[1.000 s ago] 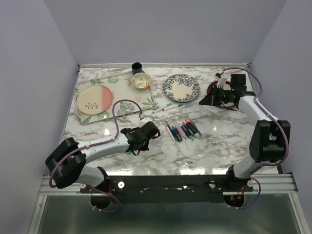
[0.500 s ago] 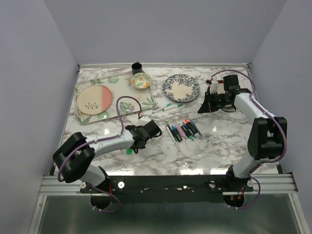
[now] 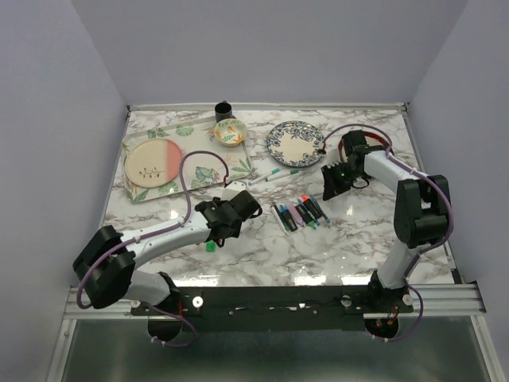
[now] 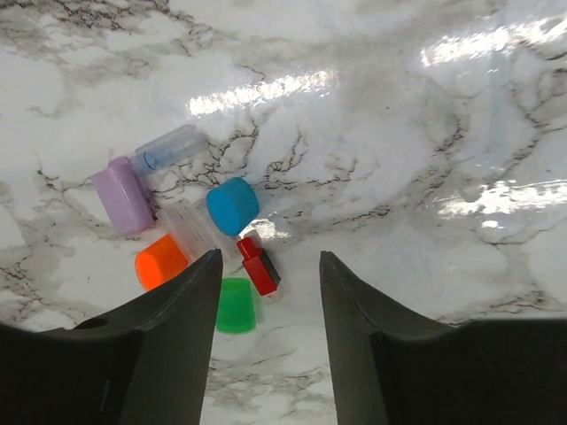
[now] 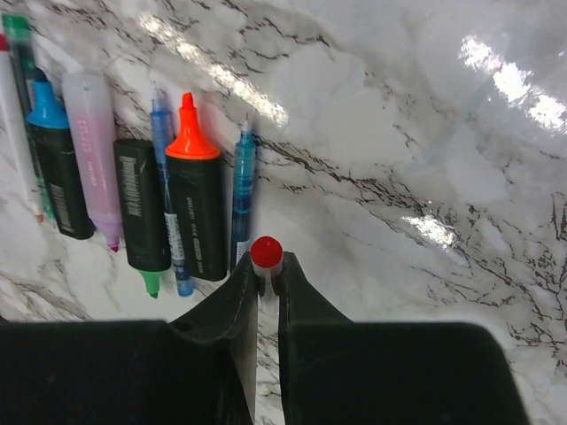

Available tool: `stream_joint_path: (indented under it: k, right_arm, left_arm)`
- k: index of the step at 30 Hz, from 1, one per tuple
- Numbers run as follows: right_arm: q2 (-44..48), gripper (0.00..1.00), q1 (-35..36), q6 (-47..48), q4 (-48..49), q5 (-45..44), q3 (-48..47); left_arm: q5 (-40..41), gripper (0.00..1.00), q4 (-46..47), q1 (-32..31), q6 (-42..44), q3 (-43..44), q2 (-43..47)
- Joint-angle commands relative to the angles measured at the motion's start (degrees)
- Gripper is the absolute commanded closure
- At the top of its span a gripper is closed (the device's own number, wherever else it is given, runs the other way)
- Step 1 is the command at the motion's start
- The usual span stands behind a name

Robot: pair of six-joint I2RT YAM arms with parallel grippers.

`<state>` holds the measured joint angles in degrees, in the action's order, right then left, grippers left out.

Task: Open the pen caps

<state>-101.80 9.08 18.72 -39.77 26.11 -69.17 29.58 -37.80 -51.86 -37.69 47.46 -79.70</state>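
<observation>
Gripping a thin red-ended pen (image 5: 266,251), the right gripper (image 5: 267,270) has its jaws nearly closed on the barrel just below the coloured end. It hangs over the marble table (image 3: 358,231) at 3 o'clock of the row of pens (image 5: 142,195).

The left gripper (image 4: 269,258) stands with its jaws apart and nothing between them. It is poised low over the pen caps (image 4: 232,205), which lie in a loose heap running to 10 o'clock of its fingertips. A red cap (image 4: 260,265) and a green cap (image 4: 236,305) lie nearest the fingers.

Findings:
- The pens in the row show bare tips, so they read as already opened.
- Two thin pens (image 3: 274,174) lie apart at 11 o'clock of the row. Whether they are capped cannot be told.
- With a red cap in the heap, the held pen is probably uncapped and due to be laid down.

Recommendations:
- Bring the held pen down flat and parallel to the row, just at 3 o'clock of the teal pen (image 5: 242,199).
- Release it close to the surface, since a round barrel on polished marble will roll.
- Lift the left gripper straight up, so that its fingers do not sweep the heap.
</observation>
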Motion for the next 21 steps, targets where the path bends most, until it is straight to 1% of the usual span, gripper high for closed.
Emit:
stream_joint_path:
  k: [1, 3, 4, 5, 10, 12, 13, 14, 17, 19, 20, 21]
  right_arm:
    - [-3.05, 0.8, 1.46, 3.34, -3.38, -5.8, -1.67]
    - [-3.76, 0.77, 1.73, 3.86, -3.91, -5.81, -1.32]
    - [-4.02, 0.74, 2.08, 4.04, -4.0, -5.54, -1.15]
    - [-4.02, 0.72, 2.17, 4.22, -4.35, -4.58, -1.06]
    - [-3.85, 0.6, 2.26, 5.1, -5.41, -0.45, -0.97]
    - [-3.41, 0.59, 2.26, 5.8, -6.2, 1.39, -1.58]
    - [-2.62, 0.57, 2.17, 6.06, -6.81, 1.49, -2.63]
    - [-1.92, 0.57, 2.26, 6.06, -6.9, 1.32, -3.08]
    - [3.26, 0.56, 2.34, 7.9, -4.28, 2.88, -3.34]
    - [5.37, 0.55, 2.78, 13.25, -4.09, 5.26, -4.04]
    - [7.3, 0.55, 3.22, 15.79, -4.35, 7.53, -4.66]
    - [8.1, 0.55, 3.66, 23.04, -4.79, 8.77, -5.18]
  left_arm:
    - [-2.25, 0.34, -0.08, 0.09, 1.56, 3.16, 8.59]
    - [-2.51, 0.27, -0.08, 0.0, 2.36, 3.78, 11.83]
    - [-2.86, 0.21, 0.01, 0.09, 3.14, 4.3, 12.98]
    - [-2.86, 0.18, 0.27, 0.09, 3.67, 4.48, 14.12]
    - [-3.22, 0.13, 0.62, 0.44, 7.19, 5.88, 20.81]
    - [-2.69, 0.12, -0.08, 0.44, 9.56, 6.32, 23.08]
    - [-2.6, 0.12, -0.17, 0.44, 10.52, 6.5, 23.88]
    - [-1.82, 0.12, -0.43, 0.35, 12.54, 6.5, 24.59]
    - [0.64, 0.08, -0.26, 0.44, 15.27, 5.1, 27.75]
    - [1.52, 0.04, 0.62, 0.44, 17.21, 2.91, 30.3]
    - [1.7, 0.04, 2.19, 0.44, 17.56, 1.94, 31.18]
    - [2.05, 0.02, 2.9, 0.53, 18.44, 1.06, 32.93]
